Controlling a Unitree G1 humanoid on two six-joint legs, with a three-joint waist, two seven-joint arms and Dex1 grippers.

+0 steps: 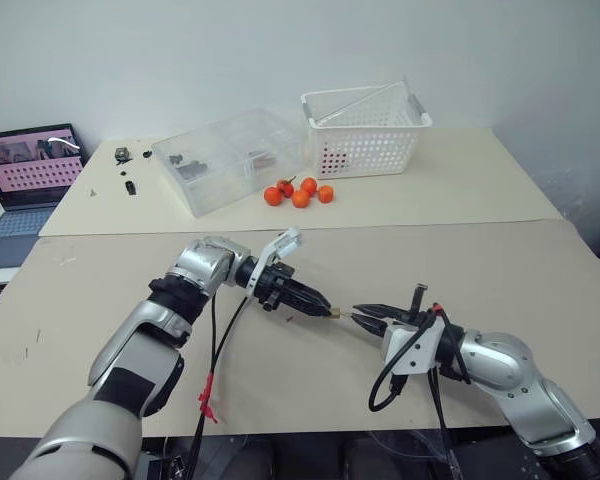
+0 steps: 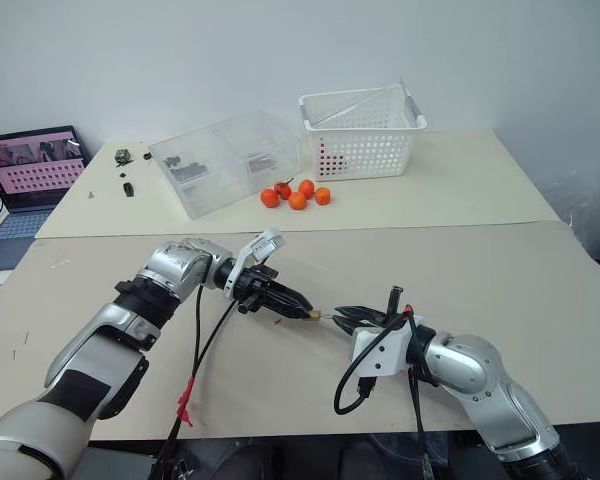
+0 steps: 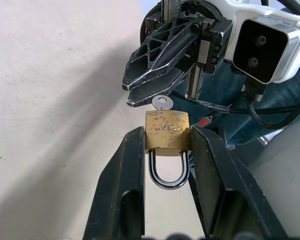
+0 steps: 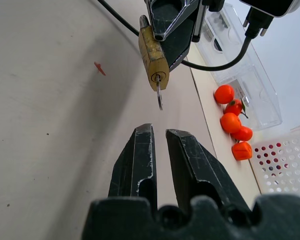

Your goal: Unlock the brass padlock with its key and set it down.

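Above the matte beige counter (image 1: 500,270), brass padlock (image 3: 167,130) clamped in left gripper (image 3: 166,145) jaws.
Thin silvery key (image 3: 162,103) protrudes from its keyhole; right gripper (image 4: 159,134) jaws narrow, empty.

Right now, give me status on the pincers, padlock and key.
Left pincer clamped on padlock, shackle closed. Key seated in keyhole. Right pincer just short of key, fingers nearly together, holding nothing. Nothing between them.

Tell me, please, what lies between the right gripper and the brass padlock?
Only the key, sticking out of the brass padlock toward the right gripper; a bare gap separates key and fingertips in the right wrist view. The left gripper holds the padlock.
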